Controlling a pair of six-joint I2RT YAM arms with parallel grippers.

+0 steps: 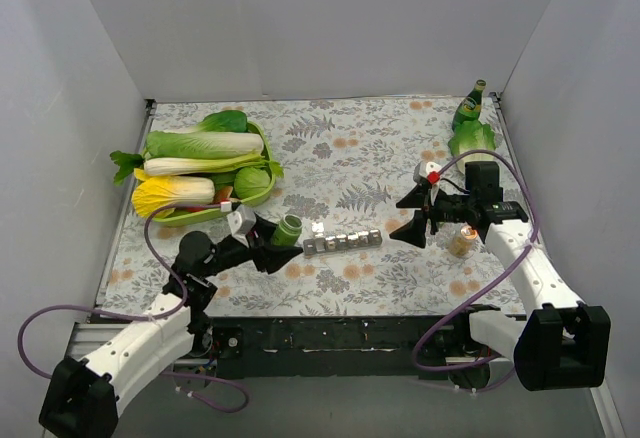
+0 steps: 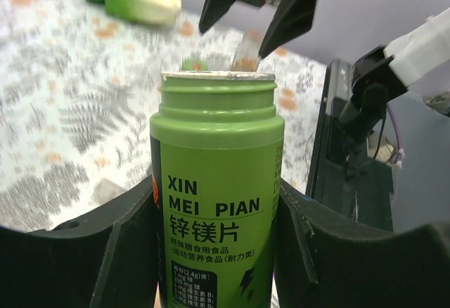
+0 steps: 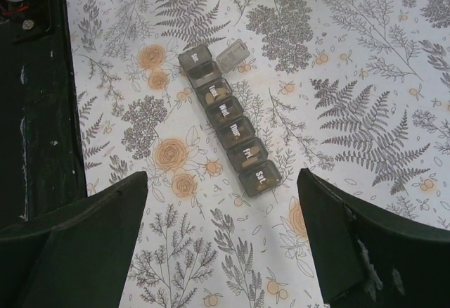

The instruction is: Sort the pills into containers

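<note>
The grey pill organizer (image 1: 343,241) lies mid-table, a row of small day-labelled compartments. In the right wrist view the organizer (image 3: 228,129) has the second lid from its far end flipped open, and tan pills show faintly through some lids. My left gripper (image 1: 275,241) is shut on a green pill bottle (image 1: 288,229), tilted toward the strip's left end. In the left wrist view the left gripper (image 2: 216,181) holds the bottle (image 2: 216,181) by its body, and the cap is off. My right gripper (image 1: 415,216) is open and empty, just right of the strip; in its own view the right gripper (image 3: 221,181) hovers wide open near the "Sat" end.
A small amber bottle (image 1: 462,241) stands right of the right gripper. A green glass bottle (image 1: 468,108) and a leafy vegetable (image 1: 471,138) are at the back right. A green tray (image 1: 262,148) of cabbages is at the back left. White walls enclose the table.
</note>
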